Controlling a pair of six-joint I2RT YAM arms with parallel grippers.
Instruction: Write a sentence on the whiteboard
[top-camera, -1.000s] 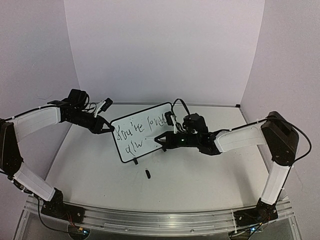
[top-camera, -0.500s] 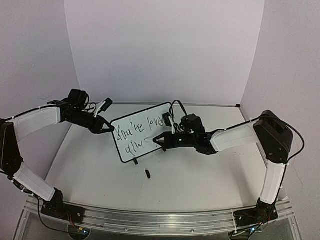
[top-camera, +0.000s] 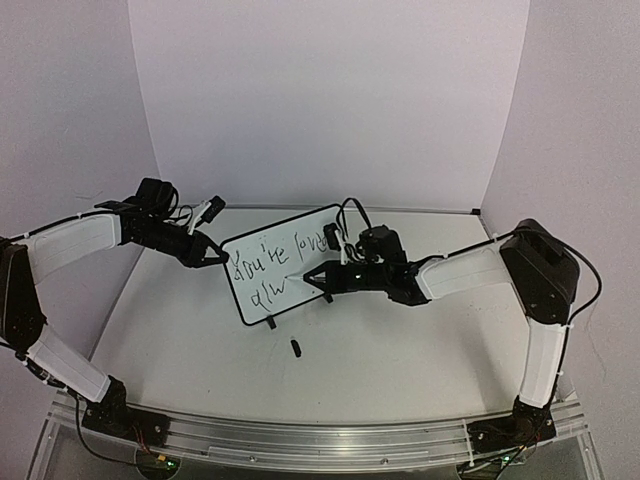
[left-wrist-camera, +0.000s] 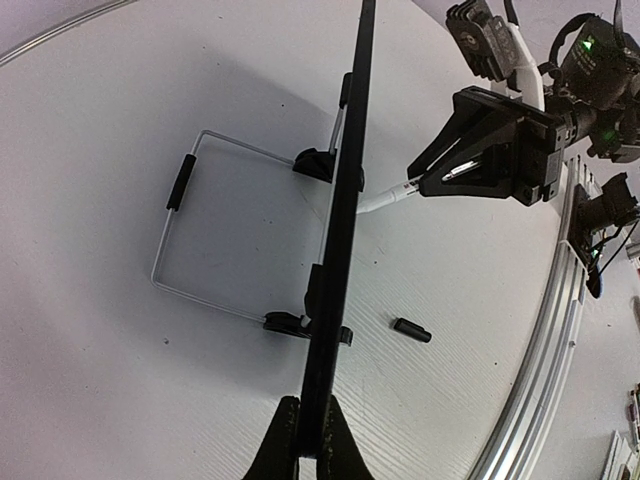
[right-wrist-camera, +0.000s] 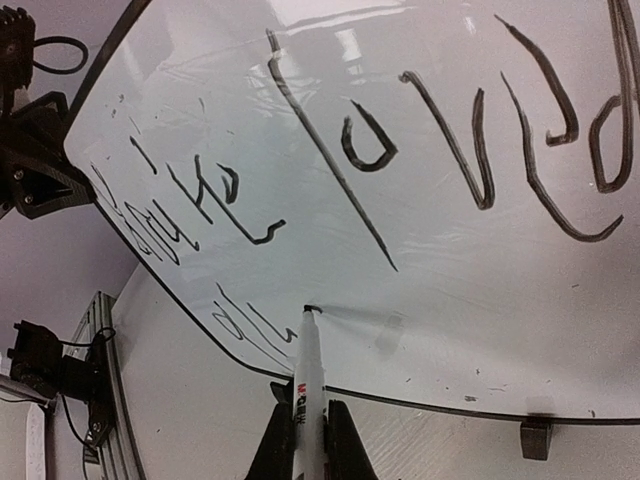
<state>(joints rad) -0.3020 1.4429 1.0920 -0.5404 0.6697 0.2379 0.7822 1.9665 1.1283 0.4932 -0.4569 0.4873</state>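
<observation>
1. The whiteboard (top-camera: 275, 270) stands tilted near the middle of the surface (top-camera: 400, 340). In the top view its long axis runs roughly from 8 to 2 o'clock.
2. The left pincer (left-wrist-camera: 310, 440) is closed on the board's edge at the 9 o'clock end, so the board is steadied from that side.
3. The right pincer (right-wrist-camera: 305, 430) is closed on a marker (right-wrist-camera: 308, 370). The marker points from the pincer toward 9 o'clock in the top view, and its tip is touching the board face.
4. The sentence (right-wrist-camera: 440, 140) is seen as an upper line reading "You're loved" and a lower line begun with "alw". The tip rests just past that last letter.
5. The blank part of the lower line lies toward 3 o'clock from the tip, along the board's long axis. The right arm is the nearer one, so the next strokes are judged to be carried that way.
6. A small black cap (top-camera: 295, 347) lies on the surface at 6 o'clock of the board, apart from both arms.
</observation>
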